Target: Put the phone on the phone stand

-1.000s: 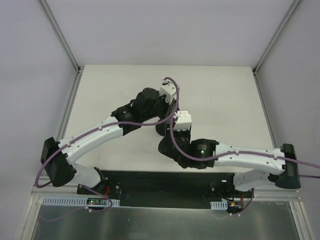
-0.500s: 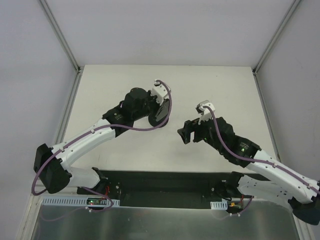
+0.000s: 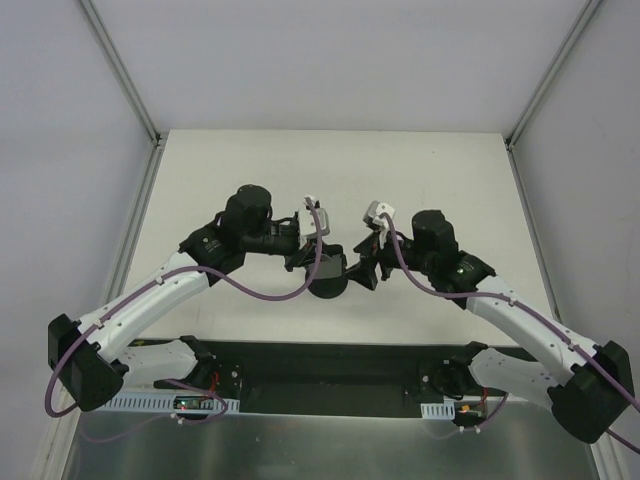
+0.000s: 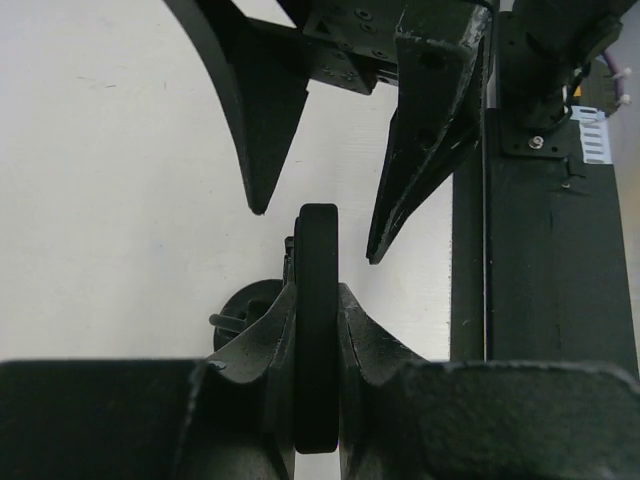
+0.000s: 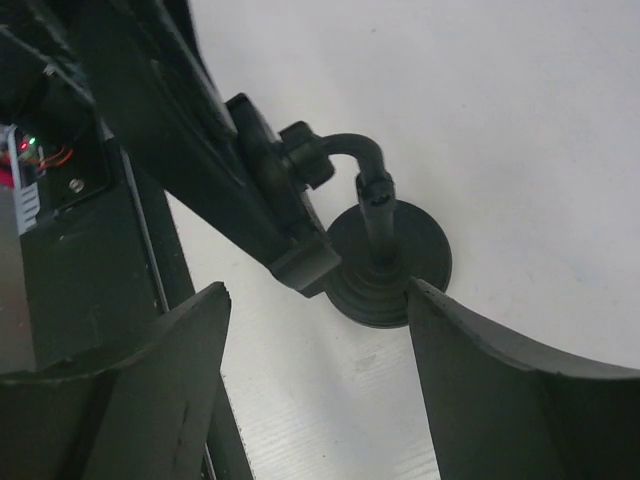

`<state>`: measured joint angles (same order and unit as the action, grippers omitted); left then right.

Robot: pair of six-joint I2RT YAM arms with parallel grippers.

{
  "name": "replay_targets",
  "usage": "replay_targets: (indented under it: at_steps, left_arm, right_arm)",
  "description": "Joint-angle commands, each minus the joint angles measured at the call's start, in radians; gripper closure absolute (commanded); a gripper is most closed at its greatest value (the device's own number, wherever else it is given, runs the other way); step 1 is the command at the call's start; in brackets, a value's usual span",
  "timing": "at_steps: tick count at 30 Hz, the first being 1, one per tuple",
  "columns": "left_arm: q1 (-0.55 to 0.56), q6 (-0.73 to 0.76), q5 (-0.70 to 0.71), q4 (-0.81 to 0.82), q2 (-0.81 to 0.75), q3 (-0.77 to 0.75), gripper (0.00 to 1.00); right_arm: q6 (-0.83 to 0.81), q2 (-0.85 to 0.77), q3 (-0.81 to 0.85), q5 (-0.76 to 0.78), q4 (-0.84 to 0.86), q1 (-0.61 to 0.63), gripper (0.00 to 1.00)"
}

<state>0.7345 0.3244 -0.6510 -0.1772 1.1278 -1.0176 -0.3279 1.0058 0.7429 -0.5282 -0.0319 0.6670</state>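
Note:
The phone (image 4: 316,240) is a thin black slab seen edge-on, upright between my left gripper's (image 4: 316,292) fingers, which are shut on it. The phone stand (image 5: 388,262) has a round disc base, a bent post and a cradle (image 5: 300,262) tilted left. Its base also shows behind the left fingers (image 4: 243,308). The phone sits right at the cradle; I cannot tell whether it rests in it. My right gripper (image 5: 318,288) is open and empty, just right of the stand, above its base. From the top view the left gripper (image 3: 320,266) and right gripper (image 3: 364,270) meet at the stand (image 3: 328,286).
A black base plate (image 3: 330,355) runs along the table's near edge and shows beside the right gripper's fingers (image 4: 545,260). Metal frame posts stand at the table's far corners. White table (image 3: 420,180) lies beyond the arms.
The left gripper has carried the phone toward the near edge, over to the stand. The right gripper has turned and is now beside the stand, open.

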Motion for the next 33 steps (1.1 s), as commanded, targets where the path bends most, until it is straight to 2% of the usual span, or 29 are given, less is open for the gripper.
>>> replay_targets:
  at_steps: [1,7,11,18,19,20,21,23,26,28,31,33]
  left_arm:
    - [-0.030,0.047,-0.234,0.039,0.018,-0.045,1.00]
    - [-0.043,0.061,-0.294,0.031,0.066,-0.082,1.00]
    - [-0.044,0.079,-0.282,0.031,0.082,-0.091,1.00]
    - [-0.043,0.085,-0.265,0.039,0.132,-0.122,1.00]
    - [-0.043,0.084,-0.262,0.054,0.138,-0.124,1.00]
    - [-0.041,0.076,-0.260,0.067,0.142,-0.125,1.00]
    - [-0.040,0.074,-0.256,0.077,0.147,-0.127,1.00]
    - [-0.035,0.071,-0.240,0.102,0.159,-0.130,1.00]
    - [-0.027,0.070,-0.216,0.123,0.170,-0.128,1.00]
    - [-0.027,0.068,-0.214,0.133,0.170,-0.118,1.00]
    - [-0.027,0.067,-0.228,0.148,0.161,-0.099,1.00]
    - [-0.027,0.062,-0.239,0.150,0.161,-0.099,1.00]
  right_arm:
    - [-0.140,0.054,0.101,-0.207,0.004,0.003,0.28]
    - [-0.155,0.102,0.118,-0.194,0.027,0.017,0.28]
    - [-0.184,0.155,0.164,-0.171,-0.005,0.039,0.31]
    - [-0.140,0.172,0.148,-0.095,0.013,0.043,0.67]
    - [-0.119,0.168,0.142,-0.079,0.018,0.042,0.74]
    - [-0.102,0.168,0.139,-0.070,0.018,0.042,0.92]
    - [-0.079,0.169,0.135,-0.067,0.027,0.043,1.00]
    - [0.047,0.168,0.122,-0.029,0.073,0.046,1.00]
    - [0.215,0.120,0.047,0.117,0.197,0.065,1.00]
    - [0.271,0.077,0.021,0.198,0.205,0.068,1.00]
    - [0.316,0.048,0.030,0.214,0.165,0.069,1.00]
    - [0.299,0.037,0.021,0.150,0.180,0.071,1.00]
